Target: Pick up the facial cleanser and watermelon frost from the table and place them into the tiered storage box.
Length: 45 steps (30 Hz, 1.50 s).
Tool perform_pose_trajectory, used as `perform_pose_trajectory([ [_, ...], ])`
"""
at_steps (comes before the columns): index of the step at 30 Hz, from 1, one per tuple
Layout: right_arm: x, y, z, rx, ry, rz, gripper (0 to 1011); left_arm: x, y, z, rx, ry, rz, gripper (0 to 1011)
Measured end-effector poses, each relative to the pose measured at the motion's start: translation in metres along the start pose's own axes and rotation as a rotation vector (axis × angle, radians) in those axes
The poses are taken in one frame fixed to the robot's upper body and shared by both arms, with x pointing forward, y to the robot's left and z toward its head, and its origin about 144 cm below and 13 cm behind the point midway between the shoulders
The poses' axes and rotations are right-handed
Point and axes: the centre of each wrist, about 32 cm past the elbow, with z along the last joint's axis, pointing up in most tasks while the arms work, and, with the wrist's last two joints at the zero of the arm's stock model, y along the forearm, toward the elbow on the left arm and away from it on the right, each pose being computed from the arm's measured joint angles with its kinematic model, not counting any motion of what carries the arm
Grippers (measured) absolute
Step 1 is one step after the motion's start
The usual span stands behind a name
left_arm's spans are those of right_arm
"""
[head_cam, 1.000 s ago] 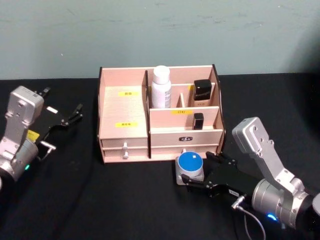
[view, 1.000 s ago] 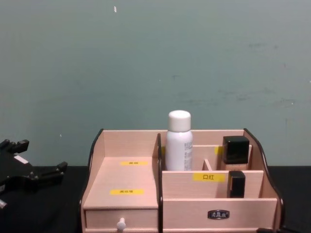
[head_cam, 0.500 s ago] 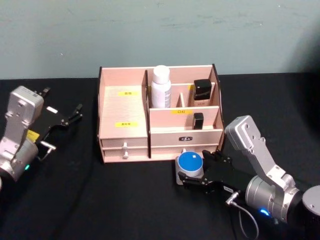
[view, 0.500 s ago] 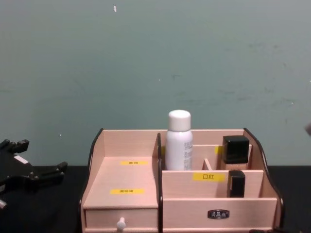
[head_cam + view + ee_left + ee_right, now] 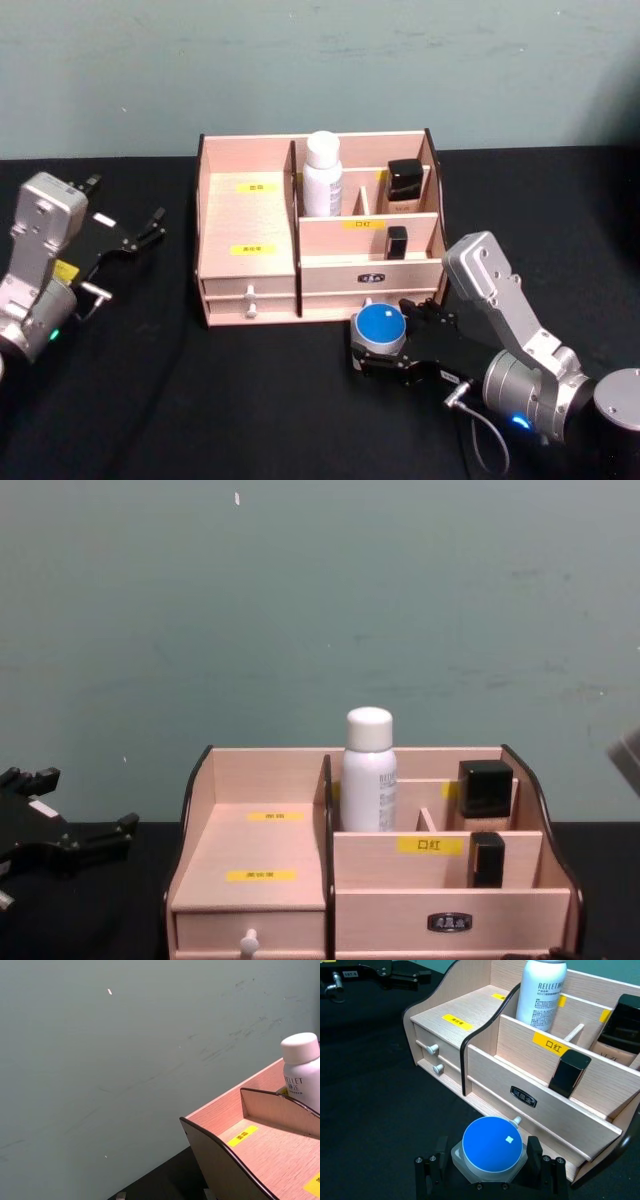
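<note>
While your left gripper [image 5: 130, 236] sits parked at the left of the black table [image 5: 250, 400], your right gripper [image 5: 487, 1152] has its fingers [image 5: 536, 1152] spread either side of the blue-lidded jar [image 5: 492, 1142] (close to it, nothing lifted), which stands on that table just in front of the tiered storage box [image 5: 245, 215].
</note>
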Motion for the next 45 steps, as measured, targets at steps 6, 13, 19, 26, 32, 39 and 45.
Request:
perform_pose_trajectory([
  [6,-0.0012,0.0013,0.0003,-0.005,-0.012,-0.003,1003,0.0,0.0,0.0,0.0,0.0,0.0,1001],
  [13,-0.0015,0.0016,0.0005,-0.008,-0.014,-0.005,1003,0.0,0.0,0.0,0.0,0.0,0.0,1001],
  [19,-0.0014,0.0015,0.0004,-0.008,-0.014,-0.006,1003,0.0,0.0,0.0,0.0,0.0,0.0,1001],
  [26,-0.0012,0.0013,0.0002,-0.008,-0.012,-0.006,1002,0.0,0.0,0.0,0.0,0.0,0.0,1001],
  [32,-0.0011,0.0011,0.0002,-0.008,-0.012,-0.006,997,0.0,0.0,0.0,0.0,0.0,0.0,1001],
  [39,-0.0011,0.0011,0.0003,-0.007,-0.011,-0.006,881,0.0,0.0,0.0,0.0,0.0,0.0,1001],
  [45,-0.0011,0.0011,0.0003,-0.007,-0.011,-0.005,708,0.0,0.0,0.0,0.0,0.0,0.0,1001],
])
